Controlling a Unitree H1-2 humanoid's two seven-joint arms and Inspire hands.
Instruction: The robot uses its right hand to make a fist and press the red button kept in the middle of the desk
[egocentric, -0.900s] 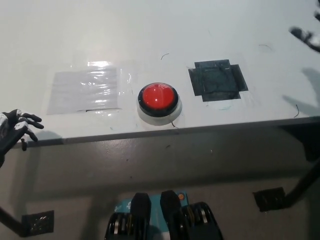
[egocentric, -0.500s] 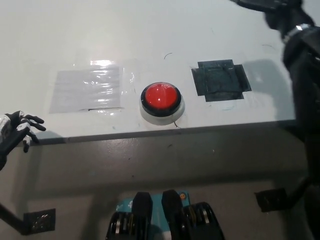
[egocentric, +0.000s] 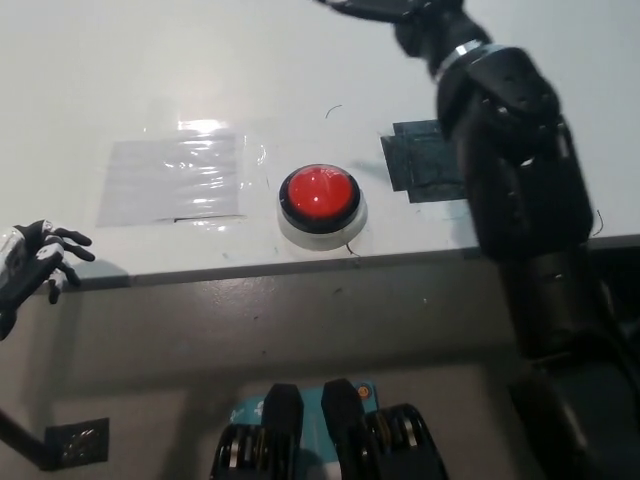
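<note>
No text, label, brand, number or sign can be read anywhere in this view; the red button (egocentric: 319, 193), the desk (egocentric: 120, 70) and the tape patches on it carry no legible marking

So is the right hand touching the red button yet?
Apart. The head view shows the right hand at the top edge, bare desk between it and the red button.

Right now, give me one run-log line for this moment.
right hand: open, above desk beyond red button | button: unpressed | left hand: resting at desk's near edge
</note>
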